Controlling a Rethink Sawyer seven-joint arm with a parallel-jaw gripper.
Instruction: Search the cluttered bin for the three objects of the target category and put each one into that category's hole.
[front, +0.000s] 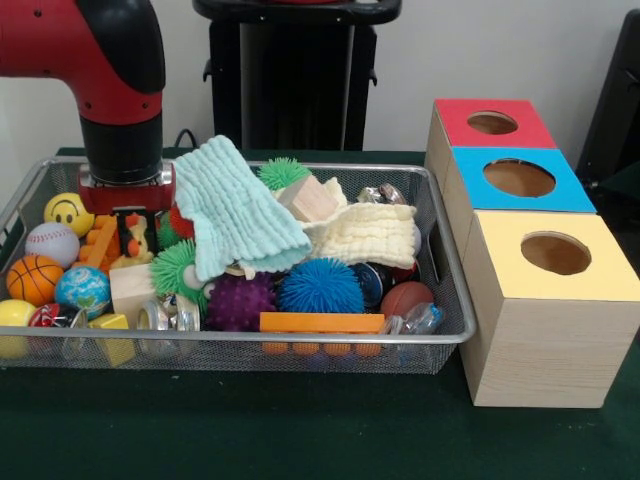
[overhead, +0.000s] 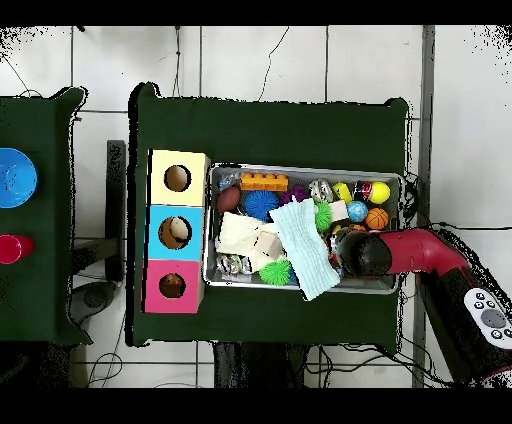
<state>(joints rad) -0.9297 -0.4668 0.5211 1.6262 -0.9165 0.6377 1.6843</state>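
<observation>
I read no brand, label or legible writing on any item; the only marking I can make out is a printed smiley face on the yellow ball (front: 68, 212) at the left end of the wire-mesh bin (front: 452, 312). Below it lie a stitched white baseball (front: 51, 243), a ribbed orange basketball (front: 33, 279) and a small globe-printed ball (front: 82, 289). Just right of these, the red arm (front: 110, 60) descends into the bin, and the claw (front: 131, 232) sits low among orange toy bricks (front: 101, 245); I cannot tell how its jaws stand, as clutter and the wrist body hide them. A quilted mint cloth (front: 235, 207) drapes over the centre pile, beside a pale wooden block (front: 306, 198) and a cream waffle-textured cloth (front: 365, 235). Along the front wall I see a knobbly purple ball (front: 241, 300), a blue spiky rubber ball (front: 320, 286) and a flat orange plastic bar (front: 321, 322). Right of the bin, on the green tabletop (front: 300, 430), stand three wood-grain boxes, each with a round hole in a coloured lid: yellow box (front: 548, 310) nearest, blue box (front: 520, 180), red box (front: 492, 123).
</observation>
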